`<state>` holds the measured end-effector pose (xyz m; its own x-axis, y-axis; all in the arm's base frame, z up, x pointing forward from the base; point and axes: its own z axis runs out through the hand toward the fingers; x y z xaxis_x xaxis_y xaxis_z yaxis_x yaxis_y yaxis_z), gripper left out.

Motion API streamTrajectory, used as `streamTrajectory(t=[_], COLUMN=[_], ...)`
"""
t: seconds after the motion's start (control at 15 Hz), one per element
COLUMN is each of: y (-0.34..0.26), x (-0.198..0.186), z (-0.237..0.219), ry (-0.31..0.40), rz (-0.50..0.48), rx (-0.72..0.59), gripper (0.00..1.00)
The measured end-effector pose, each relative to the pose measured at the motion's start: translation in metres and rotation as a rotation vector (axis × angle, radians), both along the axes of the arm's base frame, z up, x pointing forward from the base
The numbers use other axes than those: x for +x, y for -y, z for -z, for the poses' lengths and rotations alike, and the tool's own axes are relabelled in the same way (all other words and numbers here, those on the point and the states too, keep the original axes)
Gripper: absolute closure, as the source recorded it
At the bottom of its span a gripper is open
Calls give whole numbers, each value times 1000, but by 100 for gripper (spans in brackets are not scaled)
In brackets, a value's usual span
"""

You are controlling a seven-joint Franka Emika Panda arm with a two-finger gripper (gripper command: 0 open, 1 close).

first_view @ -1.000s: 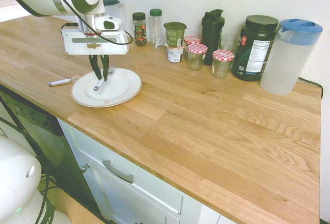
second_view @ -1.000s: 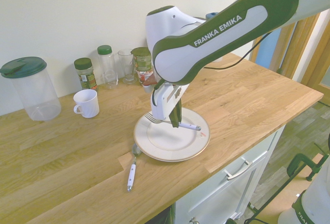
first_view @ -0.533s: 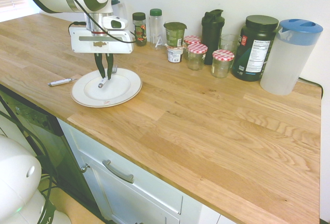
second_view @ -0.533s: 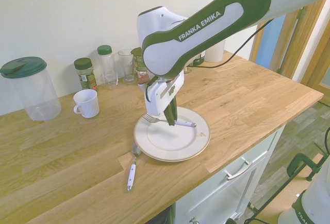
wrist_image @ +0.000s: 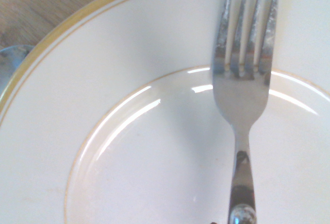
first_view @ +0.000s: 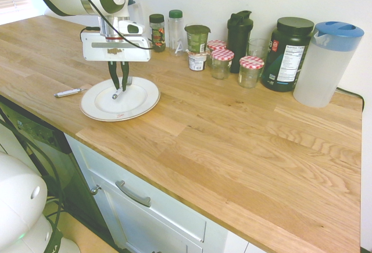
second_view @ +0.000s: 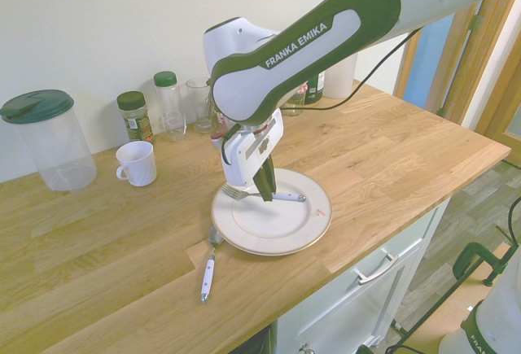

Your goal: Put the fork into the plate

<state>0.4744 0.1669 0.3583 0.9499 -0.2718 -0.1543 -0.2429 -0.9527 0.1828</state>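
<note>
1. The fork is gripped by the gripper, its fingers closed on the handle.
2. In the second exterior view, the fork is held over the plate, tines toward ten o'clock.
3. A spoon is seen at the plate's eight o'clock.

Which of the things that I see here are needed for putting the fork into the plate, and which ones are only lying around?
For the job:
- fork, over the plate
- plate
- gripper, shut on the fork

Just lying about:
- spoon, beside the plate
- mug
- blue-lidded pitcher
- jars with checked lids
</note>
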Motion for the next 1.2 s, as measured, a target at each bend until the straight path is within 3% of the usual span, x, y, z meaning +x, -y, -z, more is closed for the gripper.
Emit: streamTrajectory(t=[0.93, 1.0, 1.2], y=[0, -1, -1], x=[26, 27, 28], z=[23, 24, 24], ry=[-101, -103, -106], rz=[11, 11, 8], rx=[-46, -49, -58], gripper=[100, 0, 0])
